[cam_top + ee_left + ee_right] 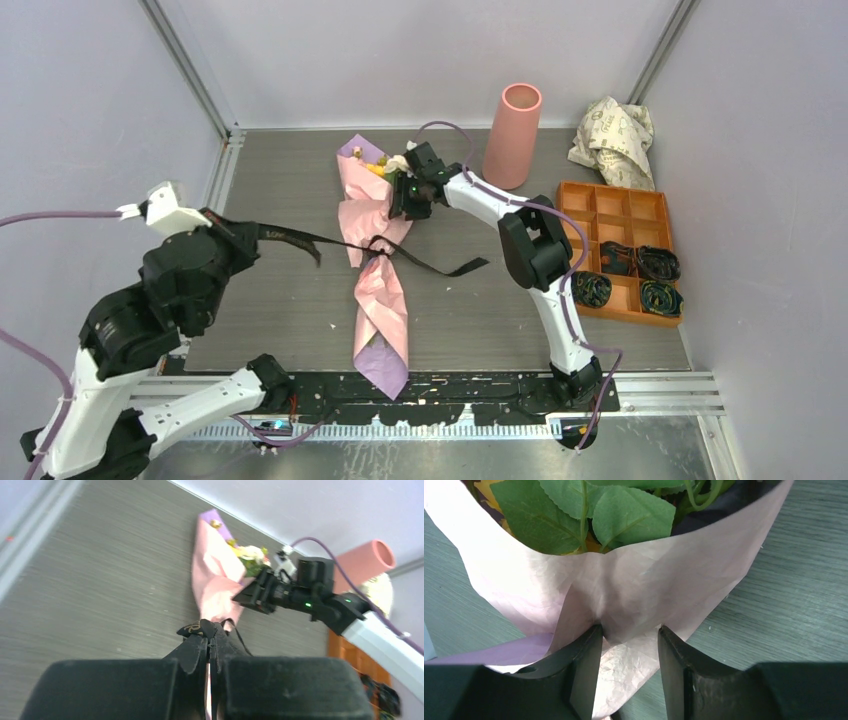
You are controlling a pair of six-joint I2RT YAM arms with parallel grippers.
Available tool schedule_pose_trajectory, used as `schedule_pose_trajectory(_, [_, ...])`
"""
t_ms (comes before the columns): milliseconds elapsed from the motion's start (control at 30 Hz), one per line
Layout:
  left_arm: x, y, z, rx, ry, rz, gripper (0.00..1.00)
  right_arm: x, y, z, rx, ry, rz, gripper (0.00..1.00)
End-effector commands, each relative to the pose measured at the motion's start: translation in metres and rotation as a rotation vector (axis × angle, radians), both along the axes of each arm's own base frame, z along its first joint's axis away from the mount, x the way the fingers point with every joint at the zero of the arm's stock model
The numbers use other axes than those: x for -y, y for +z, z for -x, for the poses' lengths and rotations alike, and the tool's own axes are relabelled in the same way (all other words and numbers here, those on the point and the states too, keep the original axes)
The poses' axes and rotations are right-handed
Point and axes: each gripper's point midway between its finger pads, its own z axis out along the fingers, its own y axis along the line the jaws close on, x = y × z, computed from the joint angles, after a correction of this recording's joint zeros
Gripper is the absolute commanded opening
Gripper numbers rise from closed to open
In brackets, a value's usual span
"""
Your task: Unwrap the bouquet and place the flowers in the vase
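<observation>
Top external view shows a long pink and lilac paper-wrapped bouquet (381, 300) lying on the grey wood-grain table (280, 320), its narrow end toward the arms and its wide end toward the far wall. Cream and yellow artificial flowers (382, 163) with green leaves show at the wide end. A black fabric ribbon (300, 238) stretches from the bouquet's waist to the left tool (228, 232), which is closed tight on the ribbon's end. The right tool (626, 640) sits at the wide end, its fingers pressed against either side of a creased fold of pink paper, gripping the bouquet. A tall salmon-pink cylindrical vase (512, 135) stands upright near the far wall, just beyond the right tool. An orange plastic compartment tray (566, 200) lies at the table's right side.
</observation>
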Motion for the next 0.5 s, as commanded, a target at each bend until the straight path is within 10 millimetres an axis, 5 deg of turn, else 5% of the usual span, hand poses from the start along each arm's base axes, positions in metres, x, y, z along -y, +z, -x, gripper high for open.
schedule_pose_trajectory(0, [-0.061, 0.0, 0.017, 0.016, 0.212, -0.101, 0.0, 0.0, 0.001, -0.007, 0.026, -0.003, 0.028, 0.5])
schedule_pose_trajectory(200, [-0.079, -0.017, 0.024, 0.003, 0.282, -0.129, 0.15, 0.004, 0.03, -0.003, 0.086, -0.001, 0.022, 0.51])
schedule_pose_trajectory(467, [-0.021, -0.046, -0.005, -0.011, 0.097, -0.13, 0.45, 0.021, 0.092, 0.045, 0.211, 0.017, 0.01, 0.56])
